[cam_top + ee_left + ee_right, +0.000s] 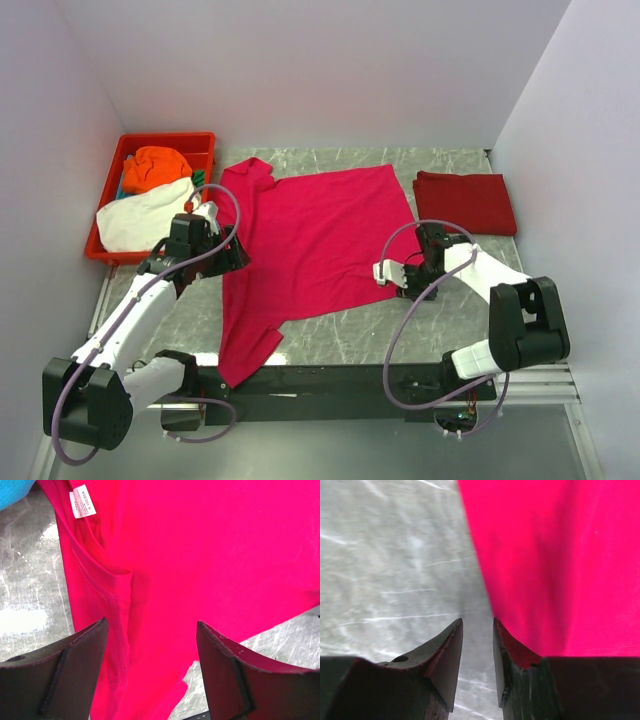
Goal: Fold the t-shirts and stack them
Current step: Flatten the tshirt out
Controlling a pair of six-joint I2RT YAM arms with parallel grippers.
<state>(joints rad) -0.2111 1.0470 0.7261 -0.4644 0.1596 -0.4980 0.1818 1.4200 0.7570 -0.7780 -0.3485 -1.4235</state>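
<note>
1 bright pink-red t-shirt (320, 240) is lying spread on the table (350, 335). The left gripper (152, 625) is hovering at its 9 o'clock edge, fingers wide apart; the right gripper (477, 622) is hovering at its 3 o'clock edge, fingers slightly apart, empty.

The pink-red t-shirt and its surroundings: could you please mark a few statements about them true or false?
1. The pink-red t-shirt lies spread out on the table. True.
2. The red tray holds orange cloth and white cloth. True.
3. The darker red t-shirt lies crumpled in that tray. False: it lies folded on the table, right of the pink-red one.
4. The left gripper is shut on the pink-red t-shirt. False: its jaws stand wide apart above it.
5. The right gripper is at the pink-red t-shirt's right edge. True.
</note>
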